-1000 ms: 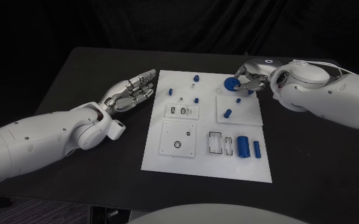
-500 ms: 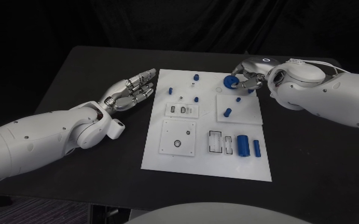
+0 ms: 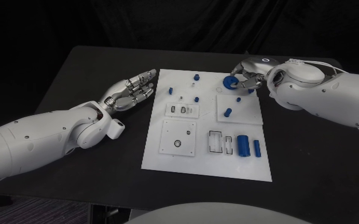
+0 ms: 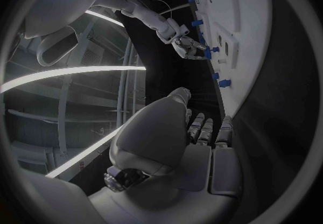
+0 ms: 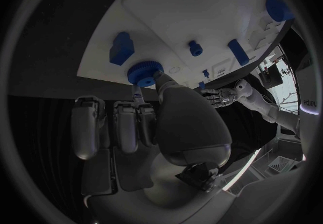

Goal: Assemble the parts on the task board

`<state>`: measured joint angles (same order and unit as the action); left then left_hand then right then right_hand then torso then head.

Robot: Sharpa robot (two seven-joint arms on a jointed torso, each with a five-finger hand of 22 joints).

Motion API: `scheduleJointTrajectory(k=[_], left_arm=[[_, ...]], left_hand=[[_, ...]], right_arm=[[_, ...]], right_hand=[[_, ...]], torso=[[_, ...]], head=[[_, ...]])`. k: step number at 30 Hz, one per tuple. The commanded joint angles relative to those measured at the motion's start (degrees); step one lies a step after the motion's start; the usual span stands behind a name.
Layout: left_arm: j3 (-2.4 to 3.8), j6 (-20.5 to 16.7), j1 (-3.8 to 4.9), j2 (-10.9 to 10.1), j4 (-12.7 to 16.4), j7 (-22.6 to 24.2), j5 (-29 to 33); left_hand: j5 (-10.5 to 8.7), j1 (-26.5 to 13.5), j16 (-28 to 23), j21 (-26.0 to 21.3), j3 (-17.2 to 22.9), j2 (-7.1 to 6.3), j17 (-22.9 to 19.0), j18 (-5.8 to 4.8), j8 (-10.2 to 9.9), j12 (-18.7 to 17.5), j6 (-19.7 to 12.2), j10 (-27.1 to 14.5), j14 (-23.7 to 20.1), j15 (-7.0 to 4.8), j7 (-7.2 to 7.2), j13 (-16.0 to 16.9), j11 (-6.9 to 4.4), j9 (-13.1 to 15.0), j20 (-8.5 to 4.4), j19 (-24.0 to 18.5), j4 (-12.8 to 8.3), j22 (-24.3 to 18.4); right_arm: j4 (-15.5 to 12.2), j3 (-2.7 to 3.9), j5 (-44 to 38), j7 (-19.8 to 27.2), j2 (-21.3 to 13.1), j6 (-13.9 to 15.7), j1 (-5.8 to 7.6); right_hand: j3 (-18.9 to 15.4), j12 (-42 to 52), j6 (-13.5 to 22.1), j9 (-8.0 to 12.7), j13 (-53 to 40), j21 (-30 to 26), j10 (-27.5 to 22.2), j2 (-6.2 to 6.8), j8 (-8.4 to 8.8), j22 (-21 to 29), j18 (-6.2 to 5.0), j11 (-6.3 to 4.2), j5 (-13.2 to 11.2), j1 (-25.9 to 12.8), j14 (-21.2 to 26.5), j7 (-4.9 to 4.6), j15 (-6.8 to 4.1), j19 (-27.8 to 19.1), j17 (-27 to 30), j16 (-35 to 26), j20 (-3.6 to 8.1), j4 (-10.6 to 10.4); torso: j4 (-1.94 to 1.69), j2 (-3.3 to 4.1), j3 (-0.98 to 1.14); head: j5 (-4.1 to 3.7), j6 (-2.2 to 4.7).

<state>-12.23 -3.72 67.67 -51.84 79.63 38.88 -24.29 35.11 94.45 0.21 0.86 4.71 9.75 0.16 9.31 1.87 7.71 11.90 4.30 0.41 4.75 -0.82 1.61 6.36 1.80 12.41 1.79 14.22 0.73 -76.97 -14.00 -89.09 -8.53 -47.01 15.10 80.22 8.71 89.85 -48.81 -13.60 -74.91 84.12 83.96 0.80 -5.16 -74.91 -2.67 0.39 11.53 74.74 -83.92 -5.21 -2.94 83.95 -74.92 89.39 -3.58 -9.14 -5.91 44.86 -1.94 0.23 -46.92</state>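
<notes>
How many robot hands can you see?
2. The left hand rests open beside the board's left edge. The right hand is at the board's far right corner, holding a blue gear.

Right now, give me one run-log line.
right hand: pinches blue gear over task board | left hand: open, beside board

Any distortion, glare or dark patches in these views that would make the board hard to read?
Head view: straight edges, the task board bright against the black table, no glare. Left wrist view: fisheye bends the board's edge, with bright light streaks in the room behind. Right wrist view: the same bending; the right hand lies in shadow below the lit blue gear.
</notes>
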Motion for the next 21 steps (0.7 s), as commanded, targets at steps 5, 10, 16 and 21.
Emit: scheduleJointTrajectory(k=[5,10,16,21], left_arm=[[0.04,0.9,-0.19,0.2,-0.2,6.6,0.0],[0.04,1.0,-0.33,0.3,-0.4,6.5,0.0],[0.04,1.2,-0.59,0.3,-0.5,6.5,0.0],[0.04,1.2,-0.73,0.4,-0.5,6.6,0.0]], left_hand=[[-0.05,-0.3,0.0,0.2,0.4,-0.10,0.0,1.03,0.3,-0.2,0.3,0.0,-0.1,0.43,-0.07,0.0,0.19,0.1,0.41,-0.1,0.0,0.1],[-0.06,-0.3,0.0,0.2,0.4,-0.09,0.0,1.03,0.3,-0.2,0.3,0.0,-0.1,0.49,0.00,0.0,0.24,0.1,0.47,0.0,0.0,0.1],[-0.06,-0.3,0.0,0.2,0.4,-0.09,0.0,1.03,0.3,-0.2,0.3,0.0,-0.1,0.49,0.00,0.0,0.24,0.1,0.47,0.0,0.0,0.1],[-0.05,-0.2,0.0,0.2,0.5,-0.06,0.0,1.03,0.3,-0.2,0.3,0.0,-0.1,0.54,0.06,0.0,0.28,0.1,0.53,0.0,-0.1,0.1]], right_arm=[[-0.1,-0.17,-0.4,1.6,0.0,1.0,-0.42],[-0.1,-0.17,-0.4,1.8,0.0,0.9,-0.44],[-0.2,-0.17,-0.3,2.0,0.0,0.6,-0.46],[-0.2,-0.17,-0.3,2.5,-0.1,0.6,-0.49]], right_hand=[[1.1,0.1,-5.8,-2.2,-15.1,-0.4,6.0,-0.76,-2.83,-9.7,0.51,-1.25,3.6,1.7,-5.5,1.13,-1.16,0.9,-13.3,-0.5,1.12,1.6],[1.9,0.1,-8.1,-3.3,-15.1,-0.5,6.0,-1.12,-3.92,-9.7,0.51,-1.64,6.1,2.4,-5.5,1.59,-1.52,0.9,-13.3,-0.6,1.47,2.6],[2.6,0.1,-9.4,-4.5,-15.1,-0.7,6.0,-0.89,-4.62,-9.7,0.50,-1.66,6.7,3.6,-5.4,1.50,-1.62,0.9,-13.2,-0.8,1.65,4.3],[3.0,0.1,-9.6,-5.3,-15.1,-0.5,6.0,-0.45,-4.72,-9.9,0.57,-1.35,6.4,4.9,-5.5,1.09,-1.42,1.0,-13.3,-0.7,1.54,5.9]], torso=[[0.02,0.02,0.01],[0.01,0.01,0.01],[0.03,-0.01,-0.02],[0.00,0.00,-0.03]], head=[[0.09,-0.05],[0.06,-0.05],[0.08,-0.06],[0.10,-0.02]])
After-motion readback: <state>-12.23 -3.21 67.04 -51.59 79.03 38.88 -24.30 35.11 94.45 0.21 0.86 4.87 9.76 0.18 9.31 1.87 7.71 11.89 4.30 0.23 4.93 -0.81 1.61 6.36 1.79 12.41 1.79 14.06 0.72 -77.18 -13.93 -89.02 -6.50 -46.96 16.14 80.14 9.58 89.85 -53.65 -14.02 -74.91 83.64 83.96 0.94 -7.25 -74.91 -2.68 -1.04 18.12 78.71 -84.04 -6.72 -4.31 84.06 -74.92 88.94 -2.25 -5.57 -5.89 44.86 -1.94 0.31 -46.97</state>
